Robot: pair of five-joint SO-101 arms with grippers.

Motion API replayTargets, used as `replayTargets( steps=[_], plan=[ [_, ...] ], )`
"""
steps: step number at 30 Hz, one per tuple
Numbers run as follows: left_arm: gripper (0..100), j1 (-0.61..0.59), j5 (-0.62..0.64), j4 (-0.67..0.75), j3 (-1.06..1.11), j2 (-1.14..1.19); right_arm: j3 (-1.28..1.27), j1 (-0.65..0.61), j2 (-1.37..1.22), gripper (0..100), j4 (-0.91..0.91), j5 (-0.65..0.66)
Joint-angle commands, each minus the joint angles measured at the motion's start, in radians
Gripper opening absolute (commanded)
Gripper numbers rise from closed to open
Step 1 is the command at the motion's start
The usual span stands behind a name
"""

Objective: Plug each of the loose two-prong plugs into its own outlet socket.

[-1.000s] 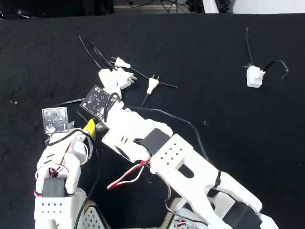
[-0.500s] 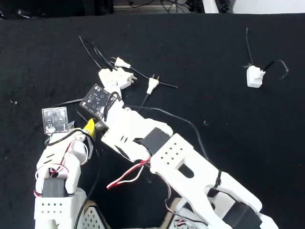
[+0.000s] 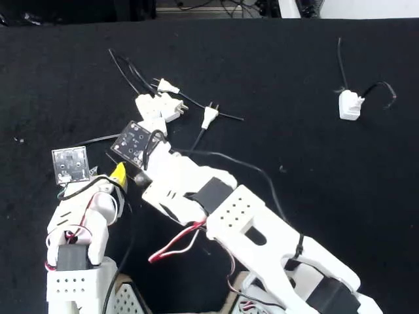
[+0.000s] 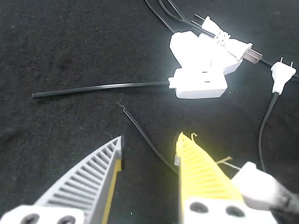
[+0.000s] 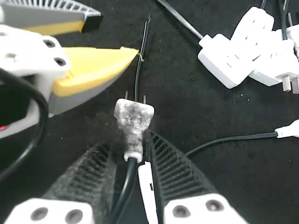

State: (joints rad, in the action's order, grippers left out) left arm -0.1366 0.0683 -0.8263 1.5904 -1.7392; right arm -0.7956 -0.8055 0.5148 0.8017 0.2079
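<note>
My right gripper [image 5: 129, 143] is shut on the neck of a greyish two-prong plug [image 5: 134, 115], prongs pointing away and cord trailing back between the fingers. Close in front of it is my left gripper [image 4: 150, 139], open over the black cloth with a thin black wire between its grey and yellow fingers [image 5: 93, 70]. The white outlet cluster [image 4: 198, 84] [image 5: 233, 60] [image 3: 157, 108] lies a short way beyond both. One plug [image 4: 243, 49] sits in that cluster. Two loose white plugs [image 3: 209, 116] [image 3: 167, 86] lie beside it.
Black cords [image 3: 131, 69] run from the cluster across the black table [image 3: 275, 65]. Another white outlet [image 3: 350, 104] with its cord lies far right. Both arms crowd the near left; the yellow finger [image 3: 120, 173] almost touches the right arm.
The left arm has swung slightly to the left and its wrist has shifted with it. The right arm has nudged a little, with the plug still in its gripper.
</note>
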Motion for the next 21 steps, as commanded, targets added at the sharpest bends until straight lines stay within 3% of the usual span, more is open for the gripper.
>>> replayTargets(
  steps=[1, 8, 21],
  plan=[
    [19, -0.004, 0.049, 0.014, -0.045, -0.009, 0.002, -0.037, 0.044, 1.1, -0.032, 0.002],
    [19, -0.004, 0.064, 0.014, -0.038, -0.009, 0.018, -0.098, 0.044, 1.1, -0.035, 0.002],
    [19, 0.076, 0.058, 0.014, -0.015, -0.009, 0.025, -0.097, 0.139, 1.1, -0.035, -0.008]
  ],
)
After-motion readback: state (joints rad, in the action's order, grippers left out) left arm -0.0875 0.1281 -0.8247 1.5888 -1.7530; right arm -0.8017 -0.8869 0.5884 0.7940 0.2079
